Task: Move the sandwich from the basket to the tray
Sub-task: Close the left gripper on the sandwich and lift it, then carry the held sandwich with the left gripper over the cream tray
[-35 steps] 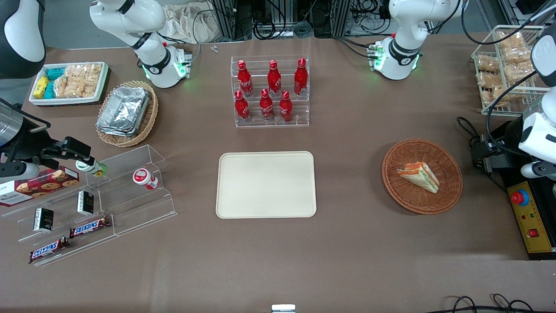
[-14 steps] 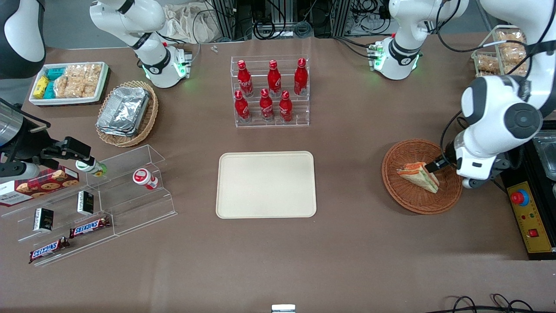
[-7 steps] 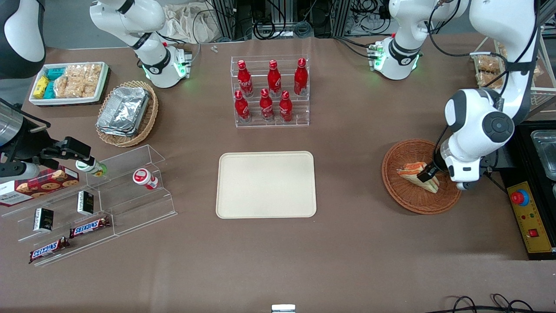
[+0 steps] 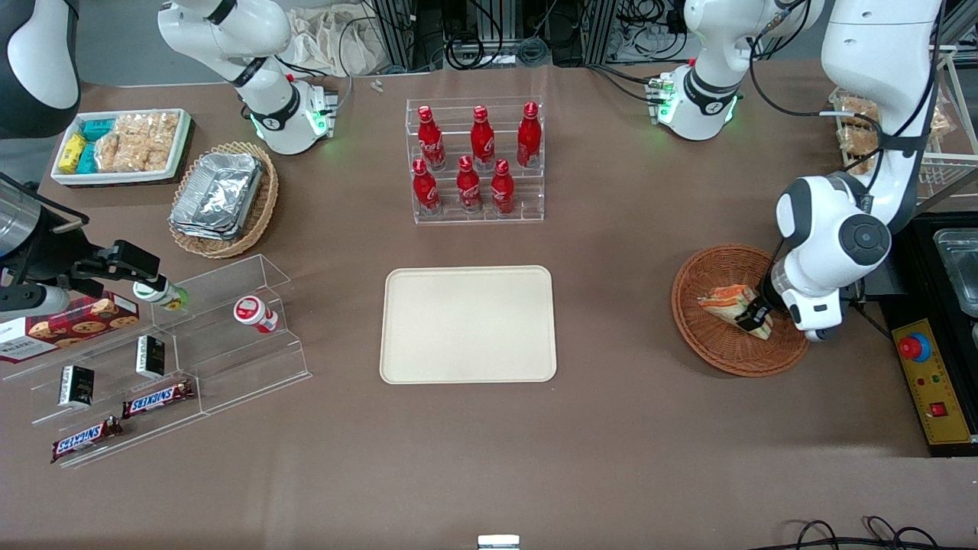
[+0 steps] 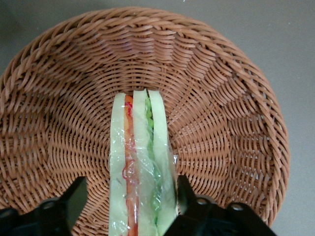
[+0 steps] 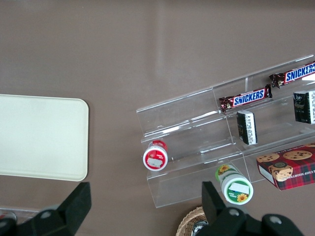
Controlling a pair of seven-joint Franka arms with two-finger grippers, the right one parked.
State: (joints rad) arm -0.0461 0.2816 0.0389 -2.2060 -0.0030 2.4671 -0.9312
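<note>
The sandwich (image 4: 722, 299), a wrapped wedge with orange and green layers, lies in the reddish-brown wicker basket (image 4: 718, 347) toward the working arm's end of the table. My left gripper (image 4: 752, 315) is down in the basket, open, with one finger on each side of the sandwich's wide end. In the left wrist view the sandwich (image 5: 140, 162) stands on edge between the fingers (image 5: 183, 189) in the basket (image 5: 221, 98); one finger is against it, the other a little apart. The cream tray (image 4: 467, 324) lies flat in the middle of the table and also shows in the right wrist view (image 6: 39, 137).
A clear rack of red bottles (image 4: 477, 160) stands farther from the front camera than the tray. A control box with a red button (image 4: 934, 386) sits beside the basket. A clear stepped shelf with snacks (image 4: 168, 359) lies toward the parked arm's end.
My left arm came in from the table's end and lowered into the basket. The gripper moved down over the sandwich's wide end until its fingers straddled it.
</note>
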